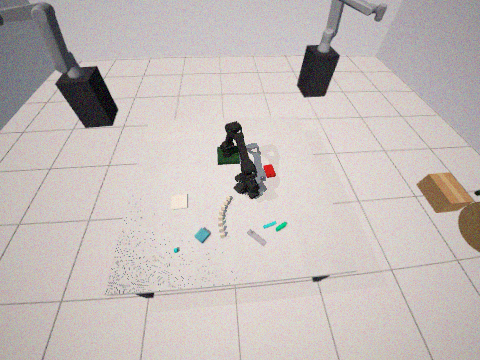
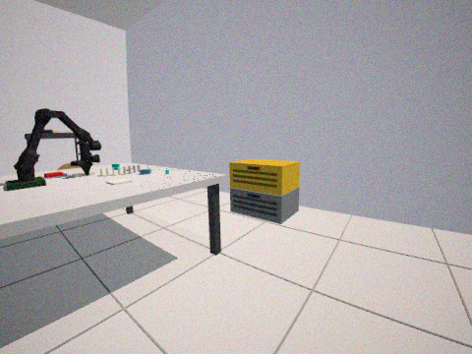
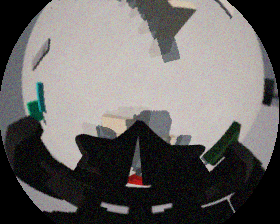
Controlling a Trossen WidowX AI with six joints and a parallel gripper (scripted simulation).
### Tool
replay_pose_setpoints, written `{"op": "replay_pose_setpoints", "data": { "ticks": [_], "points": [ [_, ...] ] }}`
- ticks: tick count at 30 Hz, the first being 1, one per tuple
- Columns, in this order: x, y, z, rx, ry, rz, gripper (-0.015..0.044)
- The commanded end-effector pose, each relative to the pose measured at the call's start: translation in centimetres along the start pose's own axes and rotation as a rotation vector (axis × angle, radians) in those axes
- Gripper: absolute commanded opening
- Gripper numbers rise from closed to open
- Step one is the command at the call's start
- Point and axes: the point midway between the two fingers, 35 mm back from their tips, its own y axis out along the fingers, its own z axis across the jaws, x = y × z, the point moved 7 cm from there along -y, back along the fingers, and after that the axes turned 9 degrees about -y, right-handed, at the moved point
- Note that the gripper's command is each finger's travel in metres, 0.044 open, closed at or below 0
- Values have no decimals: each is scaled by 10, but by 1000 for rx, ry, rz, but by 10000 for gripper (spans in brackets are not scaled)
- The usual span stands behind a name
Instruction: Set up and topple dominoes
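Bending arm: black, reaching out from a green base over the pale counter.
Tool: clenched with nothing in its grasp, pointing down, low over the counter near the arm-side end of the row.
Domino row: upright pieces in a gentle curve, running away from the tool.
Loose beige piece: just past the fingertips in the wrist view, partly hidden by them; whether it touches them, I can't tell.
Red block: beside the arm, away from the row.
Cream square: flat, on the opposite side of the row from the red block.
Teal block: near the row's far end, the closest bit of clutter there.
Small teal piece: farther out beyond that block.
Grey bar: on the other side of the row, apart from it.
Cyan stick and green piece: side by side past the bar.
Yellow crate: stacked on a grey one, on the floor.
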Motion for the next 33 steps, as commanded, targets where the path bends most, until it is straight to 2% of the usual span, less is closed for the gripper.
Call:
{"op": "replay_pose_setpoints", "data": {
  "ticks": [1, 8, 12, 15, 28, 29, 33],
  "points": [
    [0, -4, 0, -4, -30, 1, 0],
    [4, -72, 28, -1, -7, -2, 0],
    [4, -79, 29, 0, 1, -3, 0],
    [4, -79, 31, 0, -144, -3, 79],
    [1, -79, 48, -1, -1429, -3, 420],
    [1, -79, 49, -1, -1509, -3, 440],
    [1, -79, 50, -1, -1574, -3, 440]
  ]
}}
